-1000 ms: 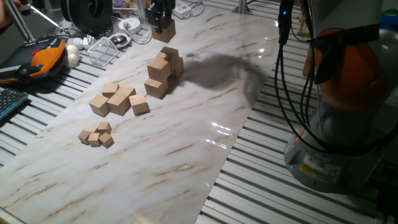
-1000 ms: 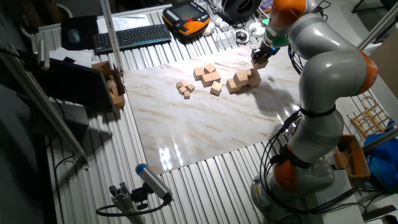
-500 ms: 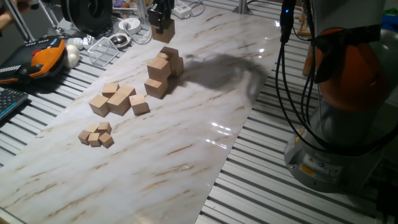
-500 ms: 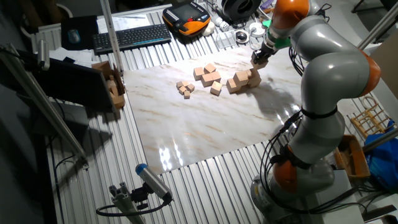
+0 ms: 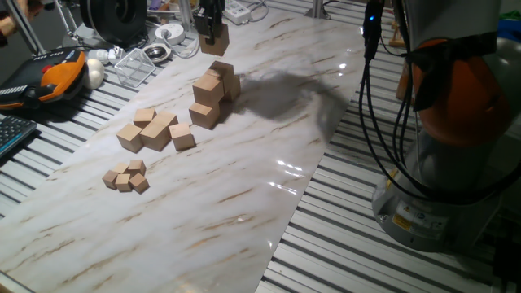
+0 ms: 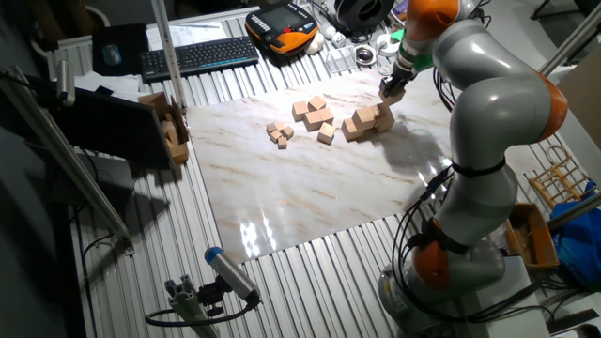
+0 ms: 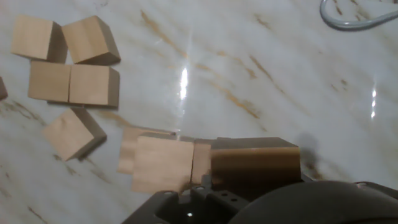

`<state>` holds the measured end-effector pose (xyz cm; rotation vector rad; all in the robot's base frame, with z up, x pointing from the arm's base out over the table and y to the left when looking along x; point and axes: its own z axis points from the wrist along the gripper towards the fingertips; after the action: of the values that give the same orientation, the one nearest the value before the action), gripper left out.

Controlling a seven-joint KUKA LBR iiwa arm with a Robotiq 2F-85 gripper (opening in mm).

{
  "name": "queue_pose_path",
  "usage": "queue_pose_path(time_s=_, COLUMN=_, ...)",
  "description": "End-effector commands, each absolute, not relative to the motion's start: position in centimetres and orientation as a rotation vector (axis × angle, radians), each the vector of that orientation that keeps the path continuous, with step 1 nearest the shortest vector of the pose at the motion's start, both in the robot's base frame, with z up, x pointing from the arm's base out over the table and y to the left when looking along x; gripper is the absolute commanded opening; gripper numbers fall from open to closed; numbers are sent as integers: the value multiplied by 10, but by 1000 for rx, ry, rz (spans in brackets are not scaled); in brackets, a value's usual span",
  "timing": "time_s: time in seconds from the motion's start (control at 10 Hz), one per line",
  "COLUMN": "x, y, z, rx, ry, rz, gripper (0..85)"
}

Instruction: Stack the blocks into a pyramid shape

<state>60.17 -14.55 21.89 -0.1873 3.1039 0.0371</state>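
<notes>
One block is hanging pinched in our claw above the stack, which we are judging needs topping next.

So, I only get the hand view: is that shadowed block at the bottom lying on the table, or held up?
Observer: Held up. One fixed view shows the gripper clamping the large wooden block in the air above the marble table.
Operator: And the pile under it?
Observer: From the side, the pile of large blocks looks about three levels high.
Operator: Anything outside my picture?
Observer: Yes, a cluster of tiny cubes lies further along the table.
</notes>
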Motion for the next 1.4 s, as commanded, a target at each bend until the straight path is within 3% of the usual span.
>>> queue_pose_path(time_s=0.0, x=600, y=-142, z=218, rx=-162, ry=3106, rz=48, gripper=0)
queue_pose_path(time_s=0.2, x=589, y=-128, z=210, rx=-130, ry=3095, rz=64, gripper=0)
queue_pose_path(time_s=1.3, x=590, y=-107, z=185, rx=-128, ry=3089, rz=52, gripper=0)
